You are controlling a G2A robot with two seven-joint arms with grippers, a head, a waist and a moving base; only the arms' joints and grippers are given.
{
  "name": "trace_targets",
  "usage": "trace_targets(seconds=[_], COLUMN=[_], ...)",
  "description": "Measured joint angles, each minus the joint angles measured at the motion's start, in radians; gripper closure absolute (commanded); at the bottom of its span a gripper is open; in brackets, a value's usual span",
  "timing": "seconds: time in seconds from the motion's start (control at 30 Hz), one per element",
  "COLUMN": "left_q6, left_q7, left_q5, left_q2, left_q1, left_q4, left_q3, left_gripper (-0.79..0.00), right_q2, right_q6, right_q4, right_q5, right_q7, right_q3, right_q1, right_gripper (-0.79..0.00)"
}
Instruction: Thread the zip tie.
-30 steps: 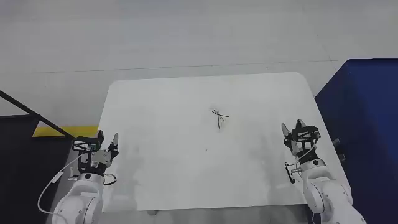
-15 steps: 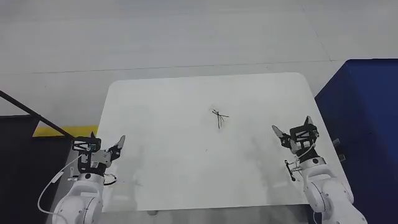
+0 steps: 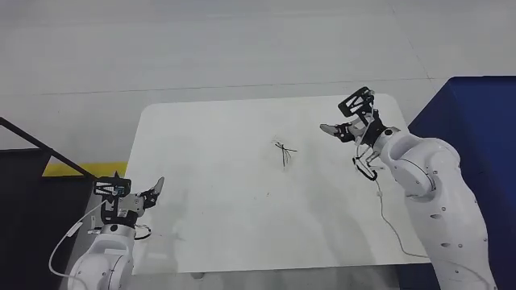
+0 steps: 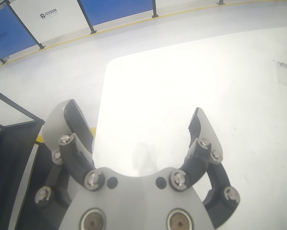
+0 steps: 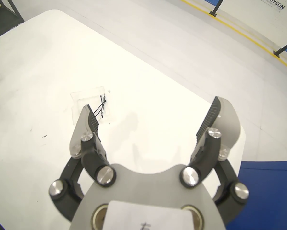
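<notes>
Left pincer [image 3: 139, 187], jaws apart, sits at the tabletop's [image 3: 226, 217] near corner, well apart from the zip ties [image 3: 284, 151] lying mid-tabletop, long axes roughly near-to-far. Right pincer [image 3: 345, 113], also spread, hangs nearer them, slightly beyond.

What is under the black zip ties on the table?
The zip ties lie on a clear plastic tray on the table. The right hand hides part of it.
</notes>
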Motion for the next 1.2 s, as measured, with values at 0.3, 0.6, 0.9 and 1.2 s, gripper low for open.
trace_targets(seconds=[0.3,0.6,0.9,1.2], left_q6=[0.0,0.0,0.0,0.0], left_q7=[0.0,0.0,0.0,0.0], left_q5=[0.0,0.0,0.0,0.0], left_q2=[0.0,0.0,0.0,0.0], left_q1=[0.0,0.0,0.0,0.0], left_q4=[0.0,0.0,0.0,0.0], left_q3=[0.0,0.0,0.0,0.0], left_gripper=[-0.785,-0.785,-0.785,-0.785], right_q2=[0.008,-0.036,-0.081,-0.105], right_q6=[-0.121,-0.046,-0.002,0.117], right_q4=[0.012,0.535,0.816,0.78], right_q5=[0.115,0.705,0.949,1.082], right_q7=[0.084,0.679,0.712,0.813], right_q3=[0.002,-0.4,-0.646,-0.703], right_q1=[0.04,0.671,0.903,0.908], right_gripper=[-0.785,-0.785,-0.785,-0.785])
